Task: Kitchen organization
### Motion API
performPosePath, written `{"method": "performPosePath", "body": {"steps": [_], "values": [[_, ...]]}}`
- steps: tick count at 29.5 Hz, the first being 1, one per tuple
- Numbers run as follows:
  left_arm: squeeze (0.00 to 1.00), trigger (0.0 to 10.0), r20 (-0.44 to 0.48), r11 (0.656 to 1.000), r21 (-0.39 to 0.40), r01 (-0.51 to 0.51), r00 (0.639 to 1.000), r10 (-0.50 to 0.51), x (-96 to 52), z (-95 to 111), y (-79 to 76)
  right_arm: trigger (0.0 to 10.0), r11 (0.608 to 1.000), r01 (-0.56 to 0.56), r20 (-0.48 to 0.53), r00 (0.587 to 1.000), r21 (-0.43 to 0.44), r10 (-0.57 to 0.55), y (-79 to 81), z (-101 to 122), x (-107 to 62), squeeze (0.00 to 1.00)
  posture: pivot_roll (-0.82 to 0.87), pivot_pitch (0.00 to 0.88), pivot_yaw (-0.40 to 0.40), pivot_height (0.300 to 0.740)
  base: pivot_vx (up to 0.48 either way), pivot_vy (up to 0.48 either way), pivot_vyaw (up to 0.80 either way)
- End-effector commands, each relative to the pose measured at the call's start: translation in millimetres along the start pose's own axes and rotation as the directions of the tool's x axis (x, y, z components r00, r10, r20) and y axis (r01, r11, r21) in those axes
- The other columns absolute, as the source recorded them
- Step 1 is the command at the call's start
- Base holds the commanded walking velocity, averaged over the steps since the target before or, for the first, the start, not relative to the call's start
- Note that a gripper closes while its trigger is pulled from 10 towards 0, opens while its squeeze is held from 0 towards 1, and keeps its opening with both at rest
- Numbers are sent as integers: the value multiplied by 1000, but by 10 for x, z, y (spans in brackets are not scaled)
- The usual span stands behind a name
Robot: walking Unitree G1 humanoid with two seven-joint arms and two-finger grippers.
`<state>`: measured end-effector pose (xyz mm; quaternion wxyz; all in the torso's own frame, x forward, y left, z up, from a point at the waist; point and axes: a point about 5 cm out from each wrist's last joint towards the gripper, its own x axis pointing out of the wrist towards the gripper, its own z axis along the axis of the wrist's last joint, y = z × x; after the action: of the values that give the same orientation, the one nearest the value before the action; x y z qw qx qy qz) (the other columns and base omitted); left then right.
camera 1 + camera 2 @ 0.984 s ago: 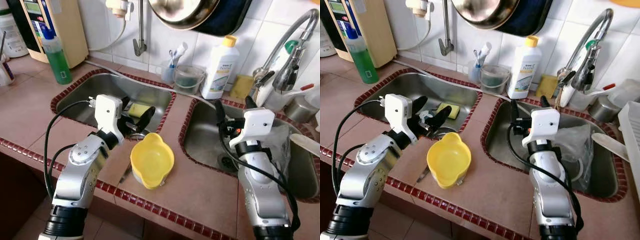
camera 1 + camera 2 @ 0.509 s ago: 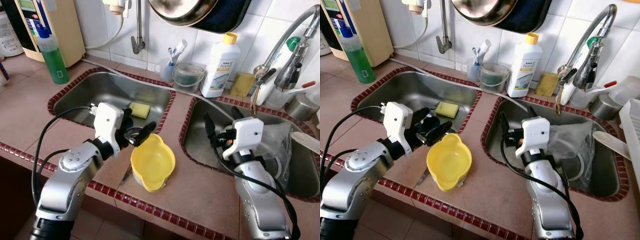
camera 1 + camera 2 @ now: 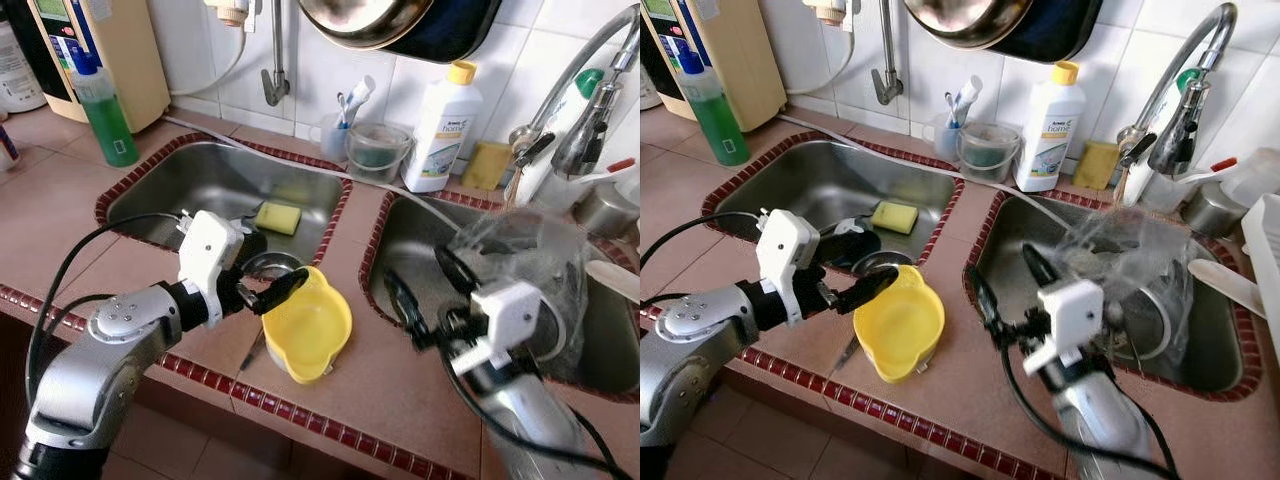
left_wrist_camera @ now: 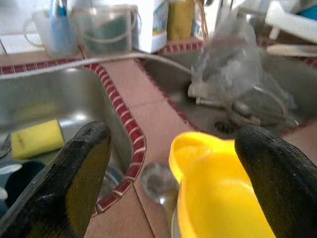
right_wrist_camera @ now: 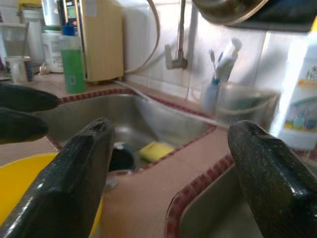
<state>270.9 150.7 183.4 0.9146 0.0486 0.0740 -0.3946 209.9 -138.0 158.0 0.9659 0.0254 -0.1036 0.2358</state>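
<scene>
Terracotta-tiled counter (image 3: 60, 225) with red edging runs round a double steel sink, and the strip between the two basins is where the work sits. On the far left stands a green bottle of dish liquid (image 3: 103, 110); a yellow sponge (image 3: 277, 217) lies in the left basin (image 3: 180, 185). Next, the left gripper (image 3: 262, 283) hovers at that basin's near right corner, fingers spread apart, one tip touching or just over the left rim of the yellow plastic bowl (image 3: 305, 325). The bowl rests upright on the dividing strip, its long axis running near to far, so it lies just right of those jaws. Further right, the right gripper (image 3: 1005, 290) is blurred, fingers wide apart, near the bowl's right side by the right basin (image 3: 410, 250). The left arm looks closer, so the grasp is probably its job.
</scene>
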Motion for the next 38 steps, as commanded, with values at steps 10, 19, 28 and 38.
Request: {"method": "performPosePath", "body": {"steps": [10,19,28,38], "values": [[0,10000,-156,999,-20,44,987,-47,51,-95,4,10000,985,-133,-69,988,109,141,148,61,-203,0,-50,94,-38,740,0,0,0],[0,10000,-303,998,-66,-15,953,-6,65,-288,29,10000,981,-145,-110,981,131,160,167,36,-266,0,-57,103,-41,740,0,0,0],[0,0,-304,997,-72,-40,953,16,69,-253,61,10000,977,-160,-118,977,140,177,180,40,-282,0,-54,103,-43,740,0,0,0],[0,0,-291,997,-64,-39,956,19,61,-208,74,10000,962,-187,-124,969,201,215,202,41,-322,0,-50,96,-41,740,0,0,0]]}}
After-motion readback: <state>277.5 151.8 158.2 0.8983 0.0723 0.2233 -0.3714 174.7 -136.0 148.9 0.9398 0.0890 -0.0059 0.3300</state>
